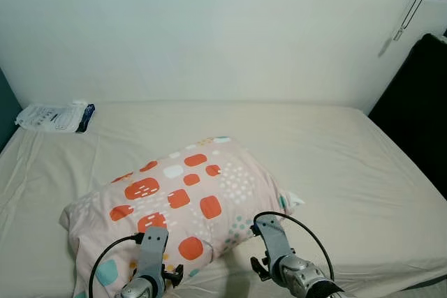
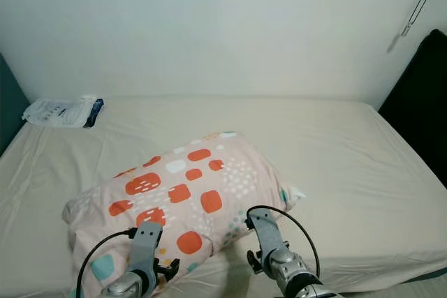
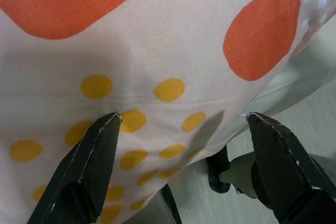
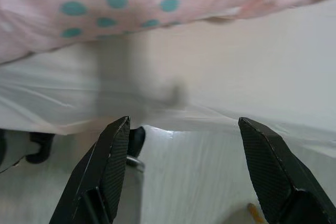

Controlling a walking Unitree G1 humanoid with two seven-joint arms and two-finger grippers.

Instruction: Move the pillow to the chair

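Observation:
A pink pillow (image 1: 185, 197) with orange rounded squares, yellow dots and teal dots lies slanted on the near half of the bed (image 1: 335, 165). My left arm (image 1: 154, 249) reaches to the pillow's near side. In the left wrist view the left gripper (image 3: 184, 116) is open, its fingers (image 3: 94, 156) spread close against the dotted fabric (image 3: 157, 40). My right arm (image 1: 276, 242) comes in by the pillow's near right corner. There the right gripper (image 4: 184, 121) is open, well above the bed's near edge, by the pillow's teal-dotted edge (image 4: 121, 3).
A white packet (image 1: 56, 116) with a dark end lies at the bed's far left corner. A white wall stands behind the bed. A tall black object (image 1: 419, 102) stands beside the bed's right edge. A cord (image 1: 412, 5) hangs at the upper right.

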